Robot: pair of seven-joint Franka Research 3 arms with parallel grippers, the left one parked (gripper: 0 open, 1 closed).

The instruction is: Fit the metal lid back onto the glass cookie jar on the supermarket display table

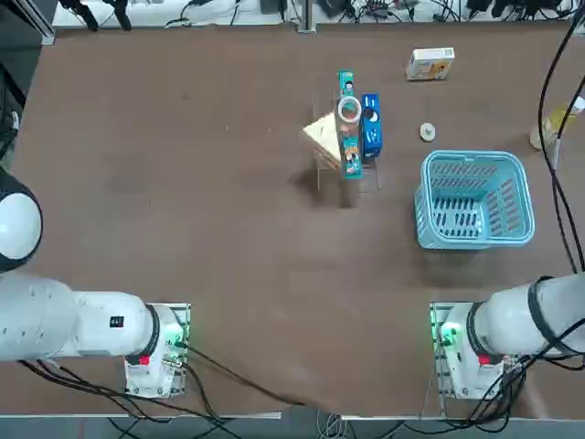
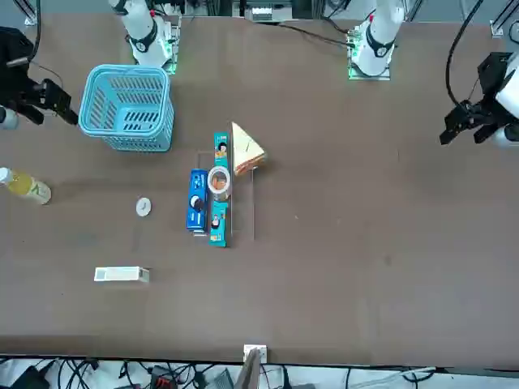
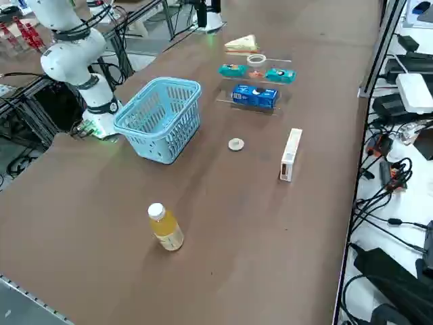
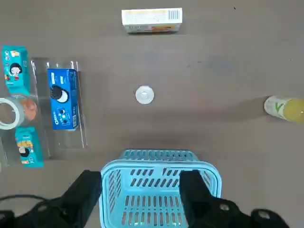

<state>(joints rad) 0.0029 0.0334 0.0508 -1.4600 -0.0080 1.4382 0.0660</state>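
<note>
The metal lid (image 1: 427, 132) is lying flat on the display table (image 1: 274, 256), right of the glass cookie jar (image 1: 349, 111); nearer, the right gripper (image 4: 140, 183) is hovering over the blue basket (image 4: 152, 204) (fingers spread wide, nothing between them).

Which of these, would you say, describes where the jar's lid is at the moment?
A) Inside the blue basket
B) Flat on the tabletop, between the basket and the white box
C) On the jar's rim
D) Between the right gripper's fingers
B: the lid lies flat on the tabletop, between the basket and the white box.
</note>
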